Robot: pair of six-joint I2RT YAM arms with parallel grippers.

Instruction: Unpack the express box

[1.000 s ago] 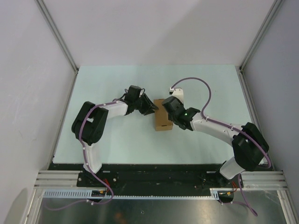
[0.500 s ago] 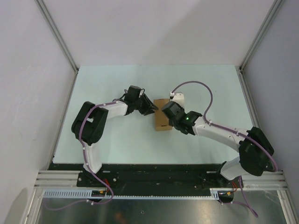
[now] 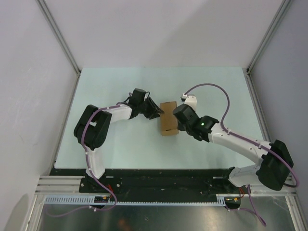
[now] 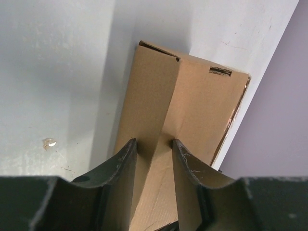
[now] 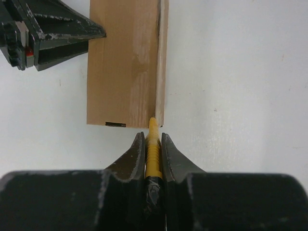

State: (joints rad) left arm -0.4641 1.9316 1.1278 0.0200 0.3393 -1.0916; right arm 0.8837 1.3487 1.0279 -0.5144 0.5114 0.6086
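Meanwhile, the right claw (image 5: 153, 137), clamping the yellow knife (image 5: 153, 150), had drawn rightward off the express box (image 5: 122, 62); the left claw (image 4: 154, 142) stood part-open at the box.

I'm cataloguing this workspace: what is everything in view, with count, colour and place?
express box: one, brown cardboard, lying mid-table between the two hands
utility knife: one, yellow, clamped in the right hand, tip at one end of the box
table: one, pale green-white, under everything
cables: two, purple, one along each arm
left hand: one, black, part-open at the box
right hand: one, black, shut on the knife
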